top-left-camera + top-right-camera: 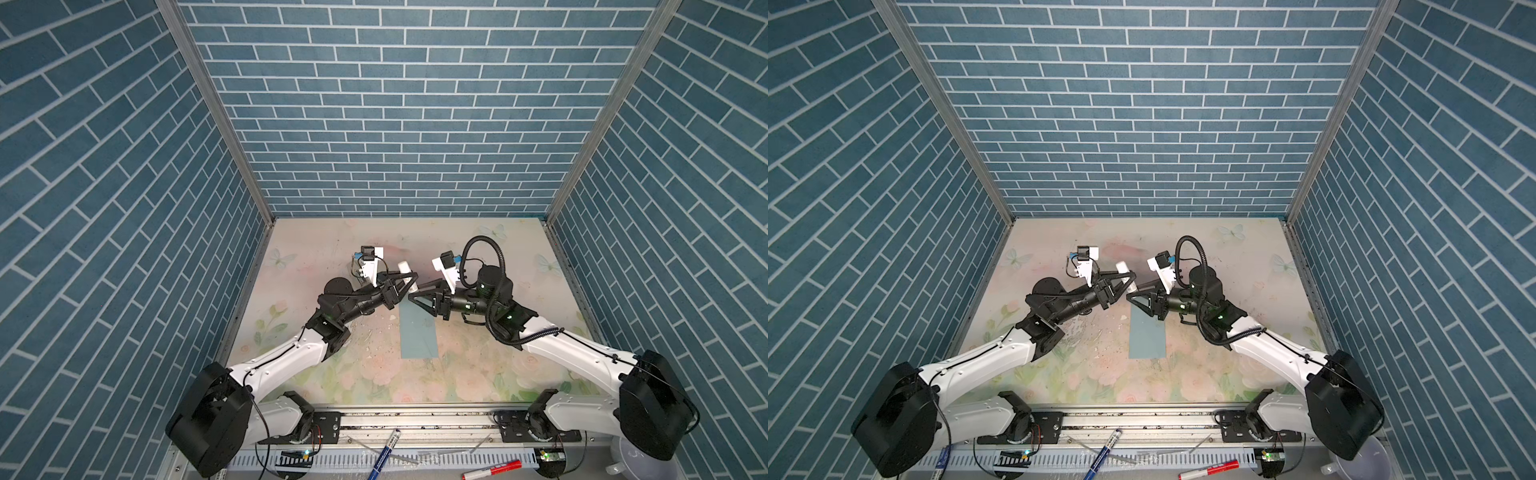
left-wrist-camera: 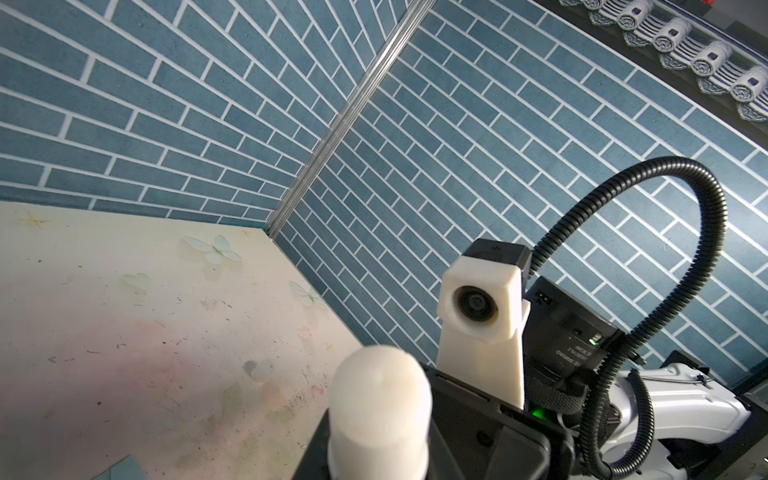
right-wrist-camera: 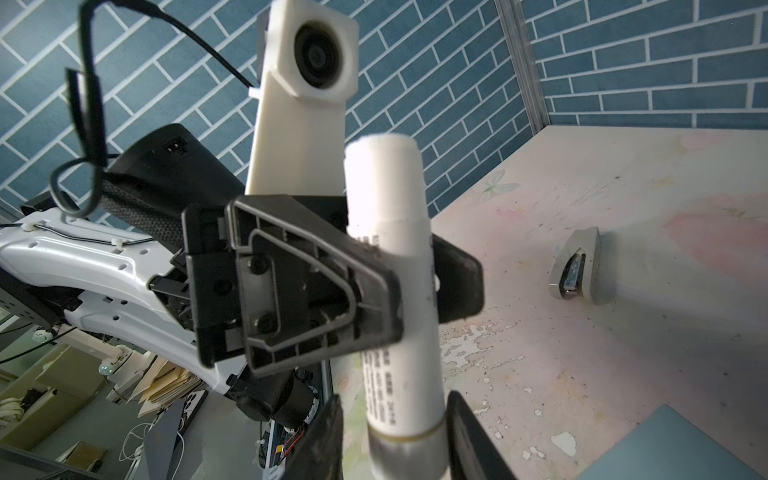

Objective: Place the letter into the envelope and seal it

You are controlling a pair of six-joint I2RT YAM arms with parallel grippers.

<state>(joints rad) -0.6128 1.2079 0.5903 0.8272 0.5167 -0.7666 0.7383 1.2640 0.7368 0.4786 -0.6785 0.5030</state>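
The teal envelope (image 1: 419,332) (image 1: 1147,336) lies flat on the floral table, and a corner of it shows in the right wrist view (image 3: 673,449). The letter is out of view. Above the envelope's far end, my left gripper (image 1: 406,281) (image 3: 411,286) is shut on a white glue stick (image 1: 402,266) (image 3: 390,257) (image 2: 380,415), holding it mid-air. My right gripper (image 1: 415,292) (image 3: 405,449) faces it from the right. Its black fingers (image 3: 324,440) straddle the stick's grey cap end, with a gap on each side.
A small grey metal object (image 3: 577,266) sits on the table beyond the grippers. Blue (image 1: 384,453) and red (image 1: 492,471) markers lie on the front rail. Brick-pattern walls close in three sides. The table's surface (image 1: 374,340) is scuffed left of the envelope.
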